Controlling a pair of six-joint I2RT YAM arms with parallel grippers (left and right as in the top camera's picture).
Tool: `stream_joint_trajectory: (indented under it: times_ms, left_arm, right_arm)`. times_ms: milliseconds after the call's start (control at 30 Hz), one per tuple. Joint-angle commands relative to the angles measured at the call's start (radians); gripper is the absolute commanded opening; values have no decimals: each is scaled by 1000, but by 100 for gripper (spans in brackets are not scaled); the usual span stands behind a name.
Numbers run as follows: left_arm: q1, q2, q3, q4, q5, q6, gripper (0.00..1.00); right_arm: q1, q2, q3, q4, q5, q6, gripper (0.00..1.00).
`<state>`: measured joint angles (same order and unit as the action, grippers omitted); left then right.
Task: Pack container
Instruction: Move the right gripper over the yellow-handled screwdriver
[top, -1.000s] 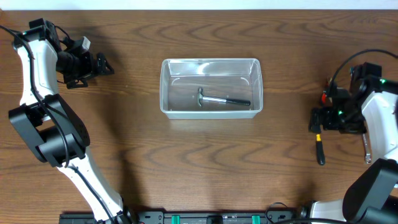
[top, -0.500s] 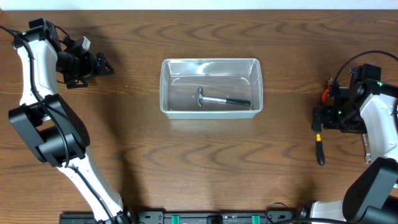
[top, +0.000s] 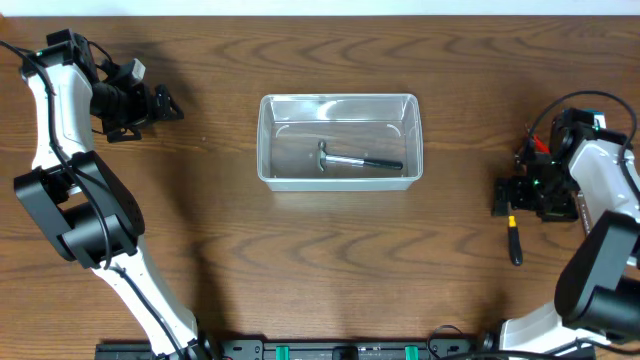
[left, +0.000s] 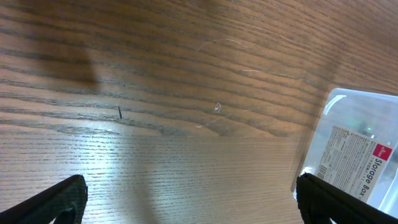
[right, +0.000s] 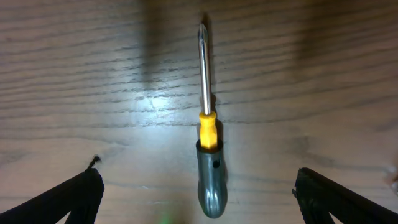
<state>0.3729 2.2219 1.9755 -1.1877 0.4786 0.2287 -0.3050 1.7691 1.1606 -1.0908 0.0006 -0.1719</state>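
The clear container (top: 340, 100) stands mid-table with a small hammer (top: 355, 161) lying inside it. A corner of the container (left: 364, 155), labelled "Storage Box", shows at the right of the left wrist view. My left gripper (top: 170, 105) (left: 193, 208) hangs open over bare wood at the far left, holding nothing. On the right lies a screwdriver (top: 514, 240) (right: 207, 143) with a yellow collar and a dark grey handle. My right gripper (top: 520, 200) (right: 208, 205) is open above it, one finger on each side of the handle end, well apart from it.
The wooden table (top: 300, 260) runs to a pale far edge at the top. Both arm bases stand at the near corners. A black cable loops by the right wrist.
My right wrist has shifted and turned a little above the screwdriver. The left arm, the container and the hammer have not moved.
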Motion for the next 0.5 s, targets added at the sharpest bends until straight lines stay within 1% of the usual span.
stream_joint_trajectory:
  times_ms: [0, 133, 267, 467]
  left_arm:
    - [2, -30, 20, -2, -5, 1, 98]
    - [2, -30, 20, -3, -5, 1, 98]
    - [2, -30, 20, -2, -5, 1, 98]
    - [2, -30, 20, -3, -5, 1, 98]
  right_arm:
    - [-10, 17, -3, -1, 28, -12, 99]
    - [-10, 18, -3, 0, 85, -63, 99]
    - [-10, 18, -3, 3, 89, -97, 99]
    - [-10, 19, -12, 9, 89, -99, 99]
